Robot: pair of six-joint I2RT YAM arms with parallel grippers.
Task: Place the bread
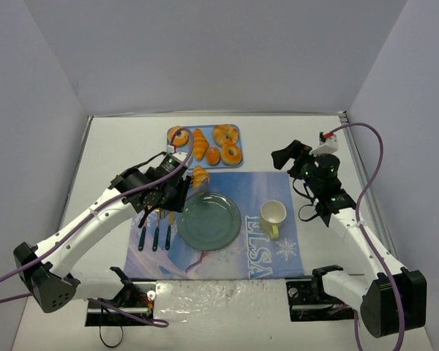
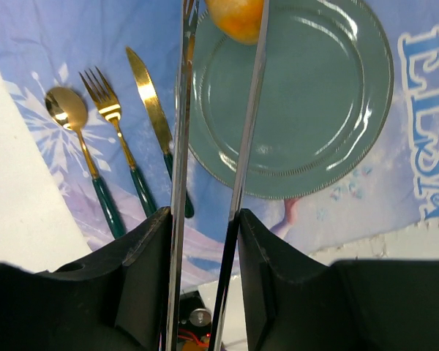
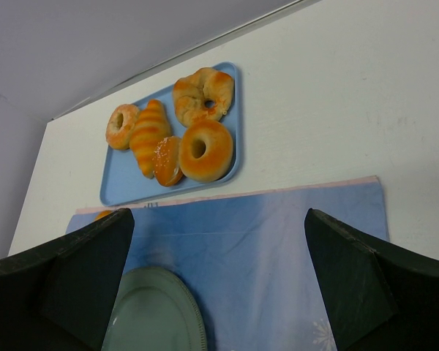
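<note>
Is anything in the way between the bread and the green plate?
Nothing visible is. The bread, pinched in the tongs held by the left gripper, hangs right at the green plate's rim, and the plate is bare.

The plate [image 1: 214, 219] lies bare, open from above. Knife [image 2: 152, 102], fork [image 2: 110, 110] and spoon [image 2: 67, 110] lie close along its left rim; the cup [image 1: 273, 213] stands near its right rim. The left pincer [image 1: 193, 180], clamped on the bread [image 2: 235, 18], fills the air over the far-left rim. Beyond, a strip of mat [image 1: 241, 183] lies free before the tray [image 3: 124, 183] of pastries [image 3: 201, 150]; the right arm [image 1: 351, 227] is well apart
</note>
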